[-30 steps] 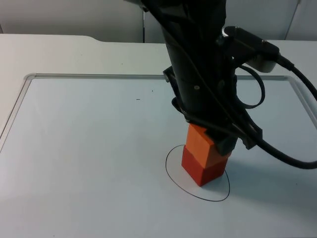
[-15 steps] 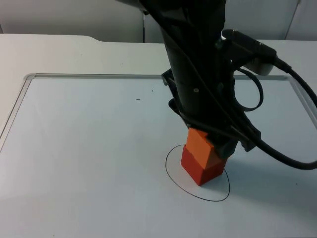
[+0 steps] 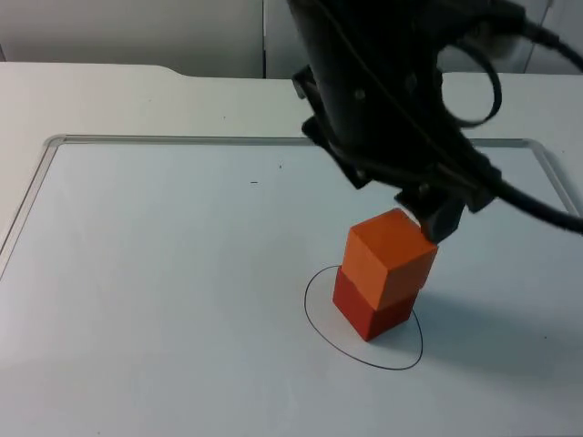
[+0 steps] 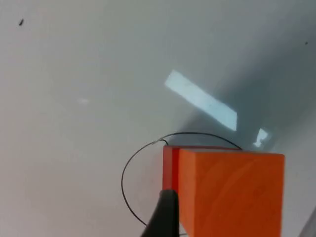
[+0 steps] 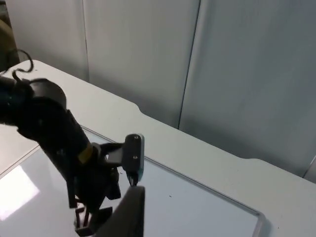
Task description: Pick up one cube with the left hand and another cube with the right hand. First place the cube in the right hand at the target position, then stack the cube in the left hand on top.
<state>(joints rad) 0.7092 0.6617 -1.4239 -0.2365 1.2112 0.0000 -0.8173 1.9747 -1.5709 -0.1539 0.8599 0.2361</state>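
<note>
1. Top view: I see the orange cube [image 3: 390, 257] stacked on the red cube [image 3: 369, 308] inside the drawn circle [image 3: 321, 337], centre-right of the frame on the counter [image 3: 164, 300].
2. The left pincer [image 3: 435, 217] hovers just above the orange cube's upper right, fingers spread, holding nothing.
3. The right pincer [image 5: 129, 207] is raised well away; I cannot tell its state.

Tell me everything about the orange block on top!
The orange cube looks like painted wood, lighter than the red cube it sits on. It stands level but twisted a bit, so its corners overhang the red one. The stack stands inside the black circle drawn on the white table. The left tool hangs just behind its upper corner; in the left wrist view one fingertip stands beside the cube's face, not clearly touching.
</note>
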